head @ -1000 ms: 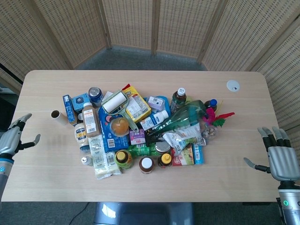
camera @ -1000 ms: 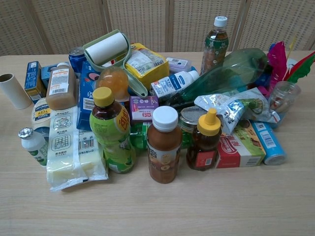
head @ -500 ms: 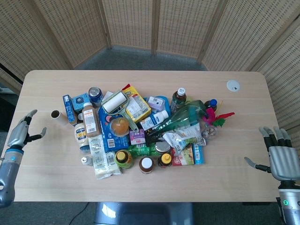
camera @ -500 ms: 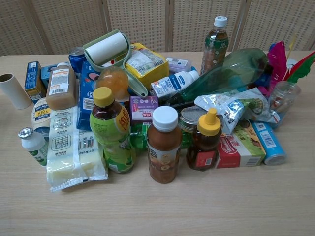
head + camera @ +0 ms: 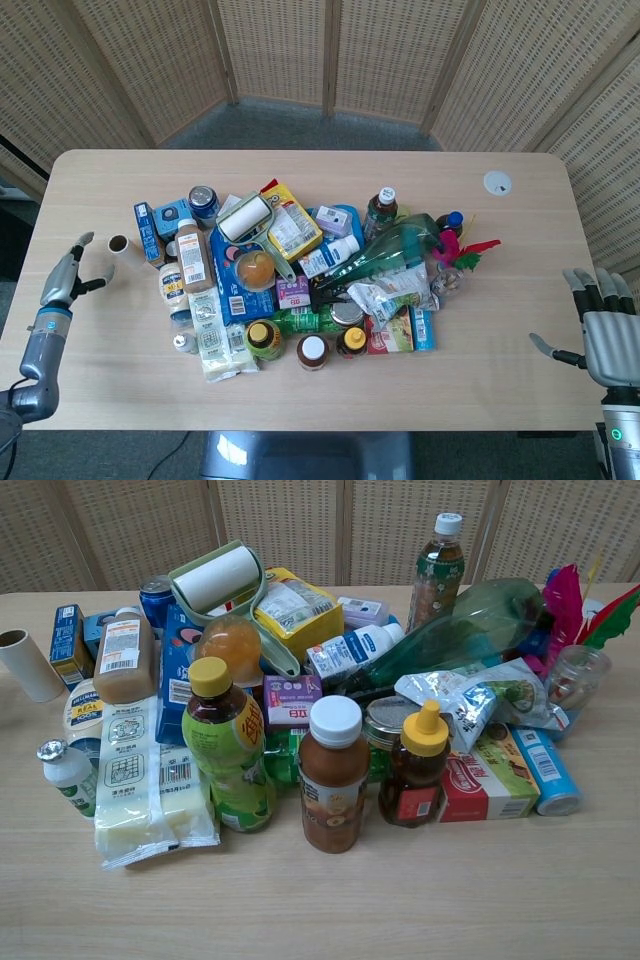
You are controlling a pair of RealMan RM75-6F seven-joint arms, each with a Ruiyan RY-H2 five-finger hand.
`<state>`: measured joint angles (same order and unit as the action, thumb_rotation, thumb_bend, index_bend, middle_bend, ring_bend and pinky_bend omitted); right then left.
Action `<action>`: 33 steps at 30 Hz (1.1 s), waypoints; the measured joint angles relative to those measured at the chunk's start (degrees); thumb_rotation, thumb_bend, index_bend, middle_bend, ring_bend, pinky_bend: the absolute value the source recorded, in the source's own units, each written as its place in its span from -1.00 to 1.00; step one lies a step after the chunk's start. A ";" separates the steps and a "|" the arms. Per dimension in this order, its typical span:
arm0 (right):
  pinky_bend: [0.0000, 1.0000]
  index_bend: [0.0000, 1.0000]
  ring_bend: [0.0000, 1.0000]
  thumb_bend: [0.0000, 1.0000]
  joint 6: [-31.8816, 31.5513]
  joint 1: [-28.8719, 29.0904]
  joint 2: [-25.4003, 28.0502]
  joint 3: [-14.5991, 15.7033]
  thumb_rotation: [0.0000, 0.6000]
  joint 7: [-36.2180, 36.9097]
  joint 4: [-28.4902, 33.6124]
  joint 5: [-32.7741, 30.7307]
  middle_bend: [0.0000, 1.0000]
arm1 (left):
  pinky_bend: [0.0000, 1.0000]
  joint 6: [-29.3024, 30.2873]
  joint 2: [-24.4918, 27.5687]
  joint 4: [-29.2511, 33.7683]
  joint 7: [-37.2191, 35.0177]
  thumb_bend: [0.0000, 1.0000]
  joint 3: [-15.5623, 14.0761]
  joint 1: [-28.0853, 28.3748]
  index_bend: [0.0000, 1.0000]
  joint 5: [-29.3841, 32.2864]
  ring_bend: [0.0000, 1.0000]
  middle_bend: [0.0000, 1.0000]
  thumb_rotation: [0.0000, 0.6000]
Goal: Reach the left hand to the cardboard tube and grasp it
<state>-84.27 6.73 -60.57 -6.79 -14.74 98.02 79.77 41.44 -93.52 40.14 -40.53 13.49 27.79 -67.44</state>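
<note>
Cardboard tube [image 5: 124,249]: stands upright on the wooden table [image 5: 300,170] at the left end of the pile, its open end facing the camera; just left of a blue carton [image 5: 146,233]. In the chest view it sits at the left edge [image 5: 27,664], apart from the other goods.
Left hand [image 5: 70,277]: over the table's left edge, near the tube but not touching it; fingers apart, thumb out toward the tube, nothing in its grasp. Seen only in the head view.
Right hand [image 5: 606,334]: over the table's right edge, well apart from the pile; fingers straight and side by side, thumb spread out to the left, holding nothing.
Near row: brown bottle with a white cap [image 5: 333,774], yellow-capped honey bottle [image 5: 417,766], green-labelled drink with a yellow cap [image 5: 226,744], flat white packet [image 5: 147,790], small white bottle [image 5: 68,775].
Middle: coffee-coloured bottle [image 5: 124,656] lying on its side, red box [image 5: 485,780], blue tube [image 5: 544,771], crumpled foil bag [image 5: 470,700].
Far side: lint roller [image 5: 217,578], yellow packet [image 5: 296,608], upright tea bottle [image 5: 437,567], green plastic bottle [image 5: 455,632] on its side, pink and red feathers [image 5: 575,600].
</note>
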 measured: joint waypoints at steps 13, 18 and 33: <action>-1.00 -0.88 -1.00 -0.65 -0.88 -1.07 2.51 -0.41 0.15 -0.69 2.72 -1.66 -0.73 | -1.00 -0.49 -8.24 -9.23 -10.29 -0.12 0.24 3.83 -1.00 -3.93 -0.80 -0.88 0.97; -1.00 -0.88 -1.00 -0.65 -1.63 -1.89 3.48 -0.48 0.15 -0.40 3.26 -2.29 -0.74 | -0.99 -0.72 -11.08 -12.10 -13.45 -0.05 0.92 4.93 -0.83 -4.06 -0.43 -0.58 1.00; -1.00 -0.88 -1.00 -0.65 -1.66 -2.28 3.47 -0.43 0.16 0.08 3.01 -2.66 -0.73 | -0.30 -1.35 -12.72 -13.12 -25.43 0.21 4.81 5.08 -0.21 -1.95 0.16 -0.07 1.00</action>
<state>-85.93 4.45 -57.10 -7.21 -14.67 101.03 77.11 40.09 -106.24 27.02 -65.96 18.31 32.87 -69.39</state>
